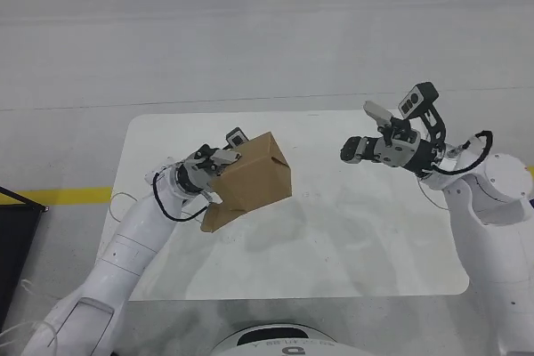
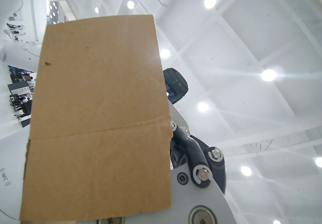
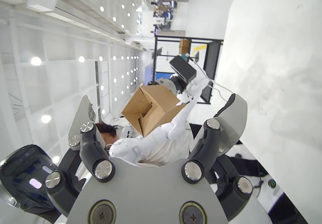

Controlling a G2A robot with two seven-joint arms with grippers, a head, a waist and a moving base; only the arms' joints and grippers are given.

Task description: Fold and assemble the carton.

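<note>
Brown corrugated cardboard carton [image 2: 100,109], seemingly light, stiff yet crushable, sits clamped in the left gripper [image 1: 221,160]; right gripper [image 1: 347,149] gapes empty; probably best pinched at flap edges

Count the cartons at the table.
1. The carton is held above the table by the left gripper, across from the open right gripper. A small brown box far off in the room behind may be another.
</note>
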